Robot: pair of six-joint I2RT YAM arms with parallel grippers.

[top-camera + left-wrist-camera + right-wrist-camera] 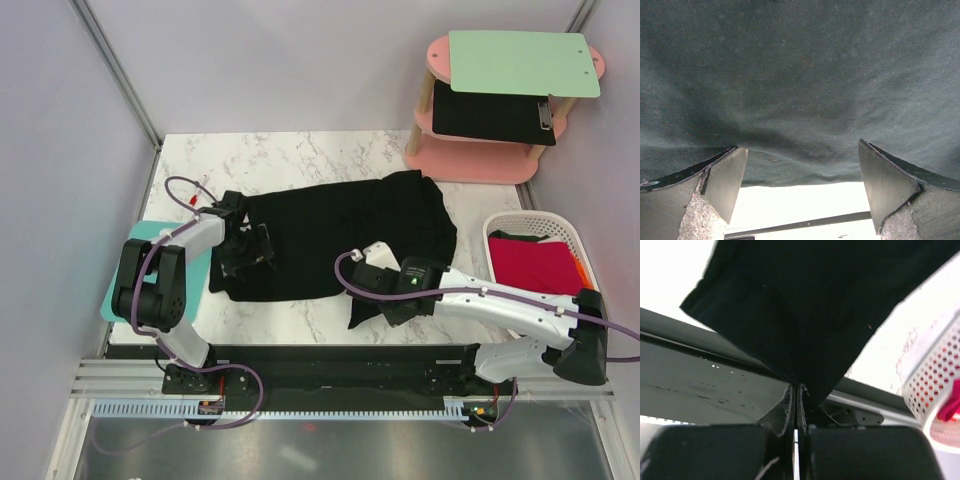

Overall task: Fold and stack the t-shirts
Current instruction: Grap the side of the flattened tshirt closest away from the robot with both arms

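- Your right hand (797,390) is pinched fully shut on a fold of the black shirt (350,235), at its near edge by the front of the bench (300,160).
- Your left hand (800,185) stands wide over the shirt's left end and holds nothing.
- The rest of the shirt lies rumpled across the middle of the bench. The red shirt (535,265) sits in the basket (520,218) on the right.
- Risk: the pinch takes only a narrow bit of cloth, so a quick pull may let it slip out.
- Risk: nothing pins the left end, so a pull from the right could drag the whole shirt into a bunch, or off the front edge.
- The right wrist view shows the closed grip and the cloth hanging from it. The top view hides that under the arm.
- Only the top view shows how the whole shirt lies.
- The left wrist view shows cloth filling most of the frame. Whether the fingers (725,182) touch it is hard to say.
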